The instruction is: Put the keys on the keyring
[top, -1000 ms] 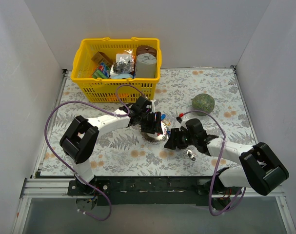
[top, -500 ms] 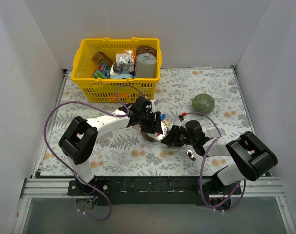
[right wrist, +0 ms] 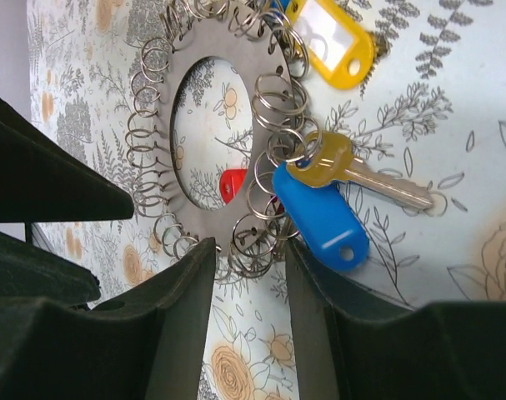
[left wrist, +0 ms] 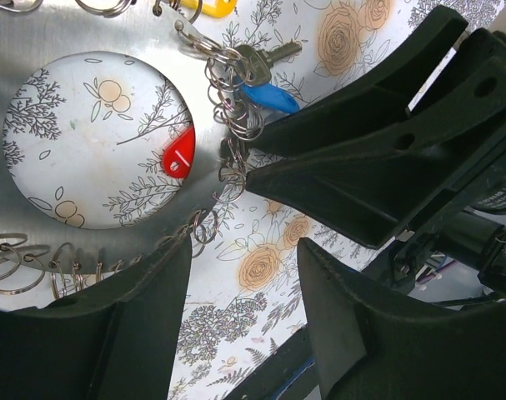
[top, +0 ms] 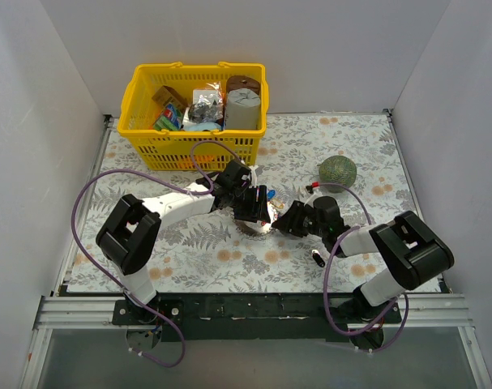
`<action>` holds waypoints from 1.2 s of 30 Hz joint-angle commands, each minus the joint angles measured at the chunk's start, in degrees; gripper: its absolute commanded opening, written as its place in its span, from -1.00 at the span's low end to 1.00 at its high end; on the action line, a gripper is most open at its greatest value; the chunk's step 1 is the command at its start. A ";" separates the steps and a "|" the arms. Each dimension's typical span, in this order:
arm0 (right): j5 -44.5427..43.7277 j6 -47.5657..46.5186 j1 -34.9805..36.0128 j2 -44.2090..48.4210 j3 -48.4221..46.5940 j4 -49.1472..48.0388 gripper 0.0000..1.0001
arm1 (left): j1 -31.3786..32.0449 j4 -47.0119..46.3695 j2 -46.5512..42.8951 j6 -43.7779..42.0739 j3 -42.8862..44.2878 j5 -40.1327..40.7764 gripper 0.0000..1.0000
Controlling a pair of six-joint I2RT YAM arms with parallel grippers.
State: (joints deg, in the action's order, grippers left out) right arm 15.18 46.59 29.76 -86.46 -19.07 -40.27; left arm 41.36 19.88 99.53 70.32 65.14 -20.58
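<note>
The keyring (left wrist: 44, 33) is a flat silver plate with a wide hole and many small split rings on its rim; it lies on the floral cloth (top: 258, 229). A key with a yellow head (right wrist: 336, 162), a blue tag (right wrist: 319, 212) and a yellow tag (right wrist: 336, 42) hang on its rings, and a red tag (right wrist: 233, 183) shows in the hole. My left gripper (left wrist: 244, 325) is open over the ring's near rim, with mostly cloth between its fingers. My right gripper (right wrist: 248, 325) is open, its tips at a cluster of split rings (right wrist: 261, 242). It faces the left gripper across the ring.
A loose small key (top: 317, 258) lies on the cloth near the right arm. A yellow basket (top: 140, 121) full of items stands at the back left. A round greenish lump (top: 337, 170) sits at the right. White walls close in three sides.
My right gripper has moved towards the keyring, until its tips reach the ring's rim. The left gripper has hardly moved.
</note>
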 commanded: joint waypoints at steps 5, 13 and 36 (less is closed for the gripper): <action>3.19 -0.97 -0.58 -3.37 -2.64 -3.15 -0.15 | -0.41 -0.72 -3.55 -0.54 -1.16 -0.16 0.05; 3.02 -5.19 -0.49 -1.79 -2.99 0.63 -0.36 | -0.32 -0.72 -3.64 -0.72 -1.42 -0.08 0.05; 7.58 -30.40 -0.58 16.49 -12.12 20.75 -0.97 | -1.81 -5.11 -11.10 -0.98 -3.79 -0.42 0.04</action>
State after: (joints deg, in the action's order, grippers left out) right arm 19.20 26.33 29.32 -73.38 -25.17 -24.97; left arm 40.93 18.59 95.22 69.65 62.39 -20.14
